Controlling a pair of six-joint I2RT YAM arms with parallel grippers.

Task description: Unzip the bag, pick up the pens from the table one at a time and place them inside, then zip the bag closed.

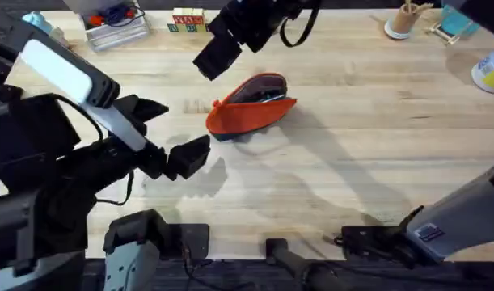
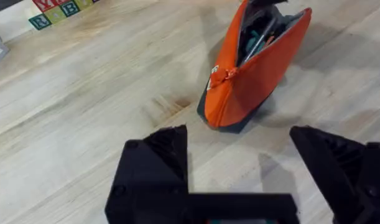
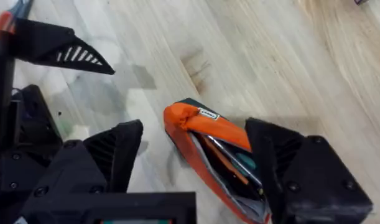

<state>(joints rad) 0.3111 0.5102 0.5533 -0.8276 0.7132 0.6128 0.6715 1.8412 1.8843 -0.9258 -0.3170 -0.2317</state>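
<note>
The left gripper [image 2: 239, 165] gapes wide and empty near the bag [image 1: 251, 105]; the right gripper [image 3: 196, 165], also open, hovers beyond it. The bag sits unzipped toward the table's [image 1: 376, 121] far edge with pens seemingly inside; zipping remains

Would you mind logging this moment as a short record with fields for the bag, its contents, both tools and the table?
bag: orange pencil pouch lying on the table, zipper open
contents: slim items, orange and teal among them, visible through the opening
left tool: open, short of the pouch, holding nothing
right tool: open, hovering beyond the pouch
table: pale wooden worktop
</note>
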